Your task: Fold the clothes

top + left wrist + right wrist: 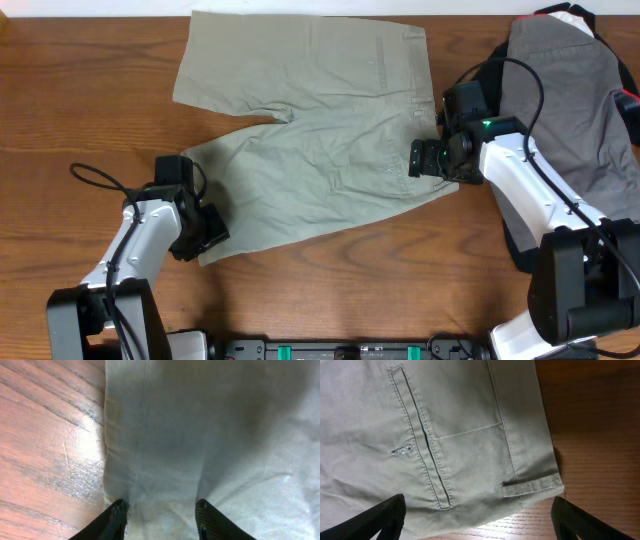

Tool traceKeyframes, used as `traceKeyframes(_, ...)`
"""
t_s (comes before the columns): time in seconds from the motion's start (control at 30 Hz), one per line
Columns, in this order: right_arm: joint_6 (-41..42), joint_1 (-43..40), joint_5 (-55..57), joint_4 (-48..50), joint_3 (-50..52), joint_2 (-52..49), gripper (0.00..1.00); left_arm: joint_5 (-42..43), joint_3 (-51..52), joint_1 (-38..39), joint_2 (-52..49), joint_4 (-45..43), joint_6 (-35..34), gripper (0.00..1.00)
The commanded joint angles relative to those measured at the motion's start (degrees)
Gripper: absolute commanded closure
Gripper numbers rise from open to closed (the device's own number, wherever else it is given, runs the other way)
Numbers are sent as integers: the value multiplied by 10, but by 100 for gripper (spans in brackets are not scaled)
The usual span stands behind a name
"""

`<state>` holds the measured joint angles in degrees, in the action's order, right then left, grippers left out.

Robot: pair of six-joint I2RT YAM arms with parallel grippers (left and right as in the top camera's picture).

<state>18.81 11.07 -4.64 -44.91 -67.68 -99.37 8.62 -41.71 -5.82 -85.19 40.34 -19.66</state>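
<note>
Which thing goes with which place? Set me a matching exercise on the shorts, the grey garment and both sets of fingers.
Things:
1. shorts
2. grey garment
3. left fingers
4. right fingers

Places:
A. either side of the waistband corner, near a belt loop
B. spread flat in the middle of the table
C. either side of the edge of a shorts leg
D. at the right end, partly beneath the right arm

Pairs: 1-B, 2-D, 3-C, 4-A
</note>
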Motion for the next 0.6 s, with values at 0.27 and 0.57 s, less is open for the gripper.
traceKeyframes(0.27, -7, -4, -28, -1, 3, 3, 9, -6, 3, 34, -5, 14, -1, 37)
traceKeyframes(0.57, -7, -4, -33, -4, 3, 3, 9, -24, 35, 57, -5, -19, -2, 34)
